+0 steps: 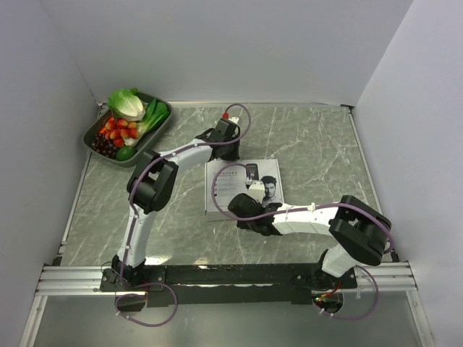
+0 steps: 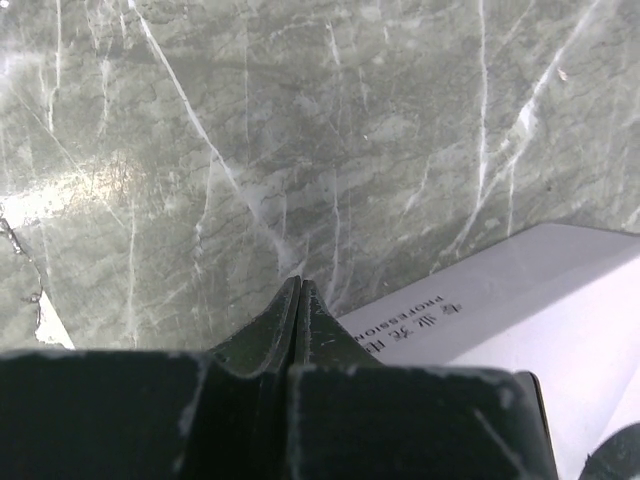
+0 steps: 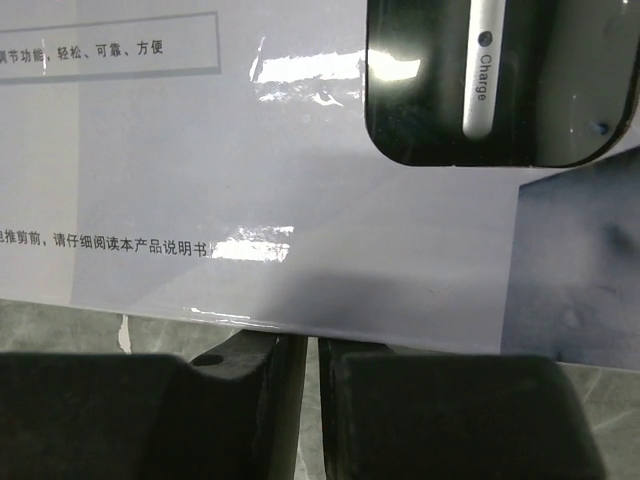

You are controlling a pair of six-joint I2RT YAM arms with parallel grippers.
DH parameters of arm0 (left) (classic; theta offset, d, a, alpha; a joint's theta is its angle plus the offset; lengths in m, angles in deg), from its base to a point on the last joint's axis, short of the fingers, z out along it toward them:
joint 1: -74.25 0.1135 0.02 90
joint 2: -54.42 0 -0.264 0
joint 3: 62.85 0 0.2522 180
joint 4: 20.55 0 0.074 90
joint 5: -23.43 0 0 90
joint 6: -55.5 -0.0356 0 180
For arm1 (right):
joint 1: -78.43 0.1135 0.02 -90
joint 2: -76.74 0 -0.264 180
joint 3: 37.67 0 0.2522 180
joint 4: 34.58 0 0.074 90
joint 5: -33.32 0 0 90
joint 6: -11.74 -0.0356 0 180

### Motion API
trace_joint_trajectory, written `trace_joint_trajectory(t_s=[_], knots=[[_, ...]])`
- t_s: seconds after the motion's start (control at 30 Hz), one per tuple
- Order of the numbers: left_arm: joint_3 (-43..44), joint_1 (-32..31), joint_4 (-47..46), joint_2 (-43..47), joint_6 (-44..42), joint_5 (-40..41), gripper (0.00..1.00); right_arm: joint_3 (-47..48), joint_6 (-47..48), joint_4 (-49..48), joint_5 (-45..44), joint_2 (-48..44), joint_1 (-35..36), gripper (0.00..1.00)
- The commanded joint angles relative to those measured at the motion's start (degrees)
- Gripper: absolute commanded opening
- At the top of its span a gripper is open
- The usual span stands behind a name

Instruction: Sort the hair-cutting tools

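Note:
None of the hair-cutting tools show in any view. A white cardboard box (image 1: 242, 189) with a printed clipper picture lies flat mid-table. My left gripper (image 1: 230, 148) hovers at the box's far edge, its jaws pressed together with nothing between them (image 2: 299, 285); a corner of the box (image 2: 560, 300) lies to its right. My right gripper (image 1: 247, 204) sits at the box's near edge. Its fingertips (image 3: 312, 342) run under that edge and are hidden, with only a thin slit between the jaws. The box's top (image 3: 300, 150) fills the right wrist view.
A dark tray (image 1: 163, 124) of vegetables and fruit stands at the far left corner. White walls close in the marble table on three sides. A metal rail (image 1: 217, 278) with both arm bases runs along the near edge.

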Motion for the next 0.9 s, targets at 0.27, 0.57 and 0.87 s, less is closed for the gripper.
trace_joint_trajectory(t_s=[0.27,0.57,0.87], knots=[[-10.7,-8.8,18.6,1.6,-1.8,-9.5,0.01,1.8,0.4,8.9,-15.8,5.8,-4.0,0.11],[-6.1,-7.8,20.1,5.4,1.0,2.6,0.01,-0.8,1.0,11.8,-12.0,-3.9,0.8,0.19],[-20.1,-7.8,12.0,29.2,9.3,17.1,0.2,-4.4,4.2,15.2,-11.3,-17.9,1.6,0.43]])
